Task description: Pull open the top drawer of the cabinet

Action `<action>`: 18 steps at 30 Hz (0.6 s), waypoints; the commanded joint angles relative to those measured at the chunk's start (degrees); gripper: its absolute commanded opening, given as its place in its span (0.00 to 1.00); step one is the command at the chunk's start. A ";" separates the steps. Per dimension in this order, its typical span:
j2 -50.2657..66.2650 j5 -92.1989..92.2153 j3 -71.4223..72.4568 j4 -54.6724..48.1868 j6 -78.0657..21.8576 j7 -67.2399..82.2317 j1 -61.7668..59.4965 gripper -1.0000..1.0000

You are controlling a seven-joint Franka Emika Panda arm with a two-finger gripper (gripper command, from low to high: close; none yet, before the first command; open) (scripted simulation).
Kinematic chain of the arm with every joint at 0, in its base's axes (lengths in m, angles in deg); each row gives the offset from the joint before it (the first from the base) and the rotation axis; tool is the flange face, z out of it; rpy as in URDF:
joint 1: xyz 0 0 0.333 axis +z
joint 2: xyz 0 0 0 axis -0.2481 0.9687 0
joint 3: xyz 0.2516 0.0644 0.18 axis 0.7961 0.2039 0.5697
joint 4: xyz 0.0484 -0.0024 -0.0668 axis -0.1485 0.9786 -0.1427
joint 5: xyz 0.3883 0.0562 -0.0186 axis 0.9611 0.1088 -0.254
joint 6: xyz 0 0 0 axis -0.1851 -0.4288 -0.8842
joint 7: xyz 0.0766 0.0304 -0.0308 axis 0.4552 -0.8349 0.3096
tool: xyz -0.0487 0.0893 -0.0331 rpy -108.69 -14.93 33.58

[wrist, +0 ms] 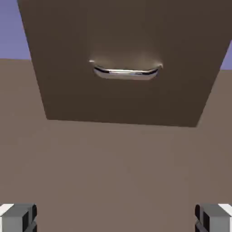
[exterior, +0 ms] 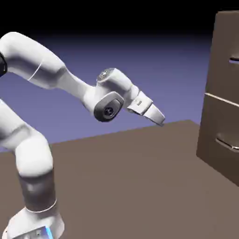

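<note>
The brown cabinet (exterior: 219, 116) stands at the exterior view's right edge, cut off by the frame. Its top drawer (exterior: 224, 56) shows a bit of silver handle (exterior: 235, 59) at the frame edge. Below a seam sits the lower drawer with its curved handle (exterior: 226, 142). My gripper (exterior: 161, 120) hangs in the air well left of the cabinet, pointing down toward it and touching nothing. In the hand view the gripper (wrist: 116, 219) is open, its fingertips (wrist: 18, 217) far apart with nothing between them. Ahead is the cabinet (wrist: 122, 36) front with a curved silver handle (wrist: 127, 71).
The brown table (exterior: 130, 177) stretches between the arm's base and the cabinet. The white arm rises from the lower left and bends over the table.
</note>
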 commanded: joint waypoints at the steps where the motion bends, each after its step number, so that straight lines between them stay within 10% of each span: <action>1: -0.11 1.80 1.56 -1.21 -0.09 2.50 -1.81 0.50; 18: -2.00 32.40 28.02 -21.67 -1.58 44.86 -32.52 0.50</action>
